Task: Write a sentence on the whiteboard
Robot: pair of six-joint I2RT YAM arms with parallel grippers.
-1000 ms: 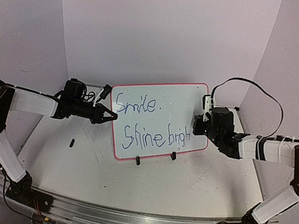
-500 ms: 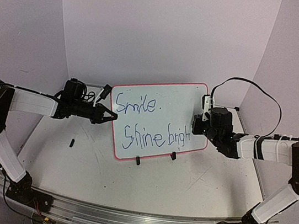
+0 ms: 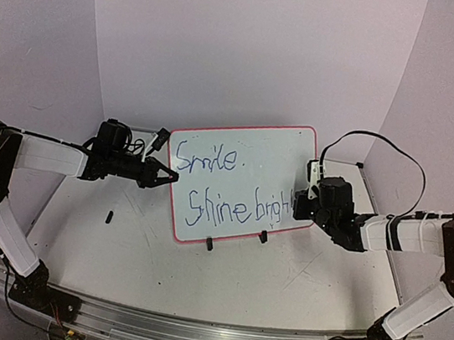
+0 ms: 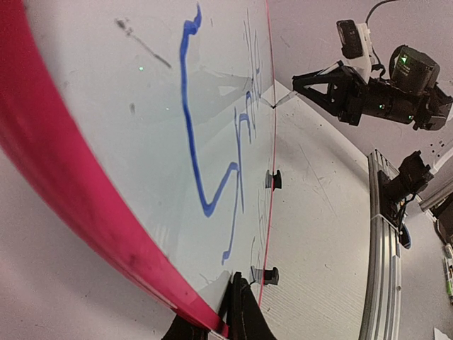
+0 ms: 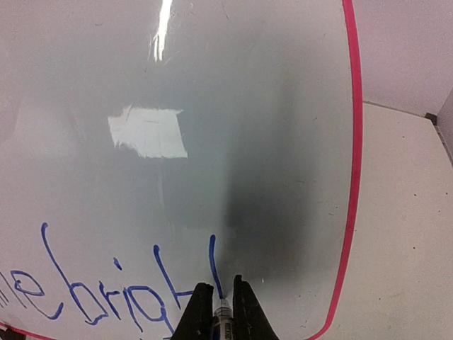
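Observation:
The whiteboard (image 3: 271, 155), glossy white with a red-pink frame, stands tilted at the middle of the table on two black clip feet (image 3: 210, 244). It reads "Smile." and "Shine brigh" in blue. My left gripper (image 3: 168, 177) is shut on its left edge; the left wrist view has the red frame pinched between the black fingers (image 4: 248, 312). My right gripper (image 3: 296, 207) is shut on a blue marker (image 5: 221, 320). The marker's tip touches the whiteboard (image 5: 269, 106) at the foot of a fresh vertical stroke after the "h", near the lower right corner. The right gripper (image 4: 304, 81) also shows in the left wrist view.
A small black cap (image 3: 109, 218) lies on the table left of the board. Pale walls close in the back and both sides. A black cable (image 3: 383, 145) loops above the right arm. The aluminium rail (image 3: 187, 333) runs along the near edge.
My right gripper moved down and slightly right along the board, drawing a vertical blue stroke after "brigh". The left gripper and the board stayed still.

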